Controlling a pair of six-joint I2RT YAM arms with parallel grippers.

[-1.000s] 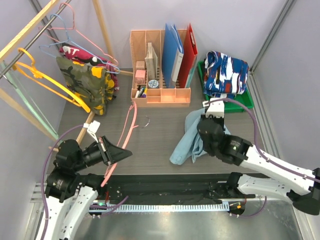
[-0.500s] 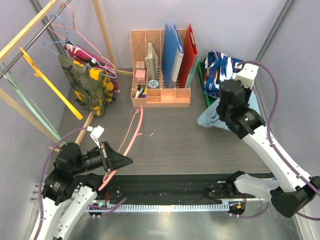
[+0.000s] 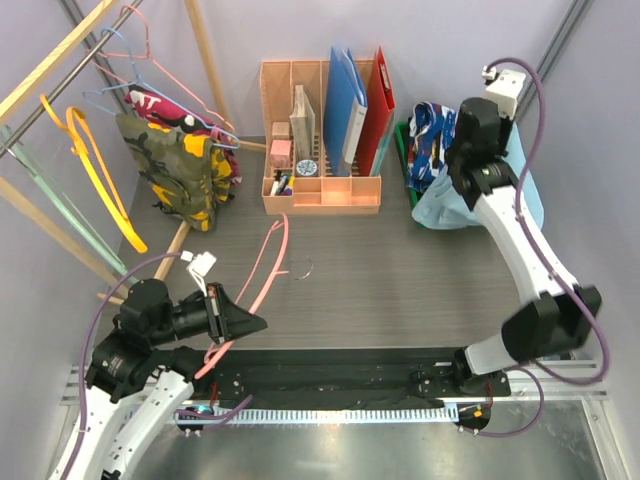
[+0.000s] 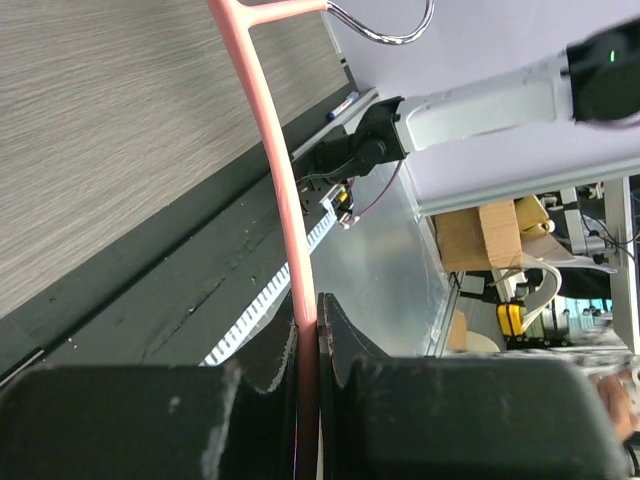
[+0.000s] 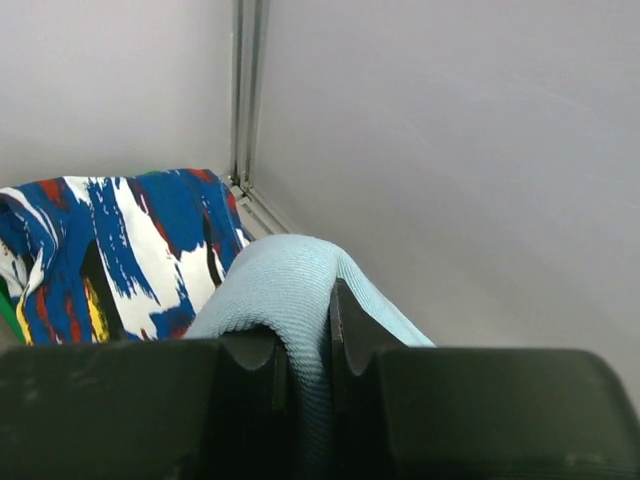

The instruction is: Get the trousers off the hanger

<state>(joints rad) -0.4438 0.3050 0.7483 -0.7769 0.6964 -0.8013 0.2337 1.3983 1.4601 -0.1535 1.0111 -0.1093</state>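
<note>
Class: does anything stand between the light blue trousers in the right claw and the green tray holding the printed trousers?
Nothing visible does. The right claw is shut on the light blue trousers, which hang right next to the green tray and the printed trousers in it.

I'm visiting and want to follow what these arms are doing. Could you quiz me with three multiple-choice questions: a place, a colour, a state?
1. Where do the navy-white-red print trousers lie? A far left; B in the green tray, far right; C near edge, centre.
2. What colour is the hanger in the left gripper? A yellow; B blue; C pink.
3. The right gripper is: A wide open; B shut on the light blue trousers; C shut on nothing.
Answers: 1 B, the tray's green rim shows beside them; 2 C, a pink bar runs through its grip; 3 B, blue cloth is pinched in it.
</note>
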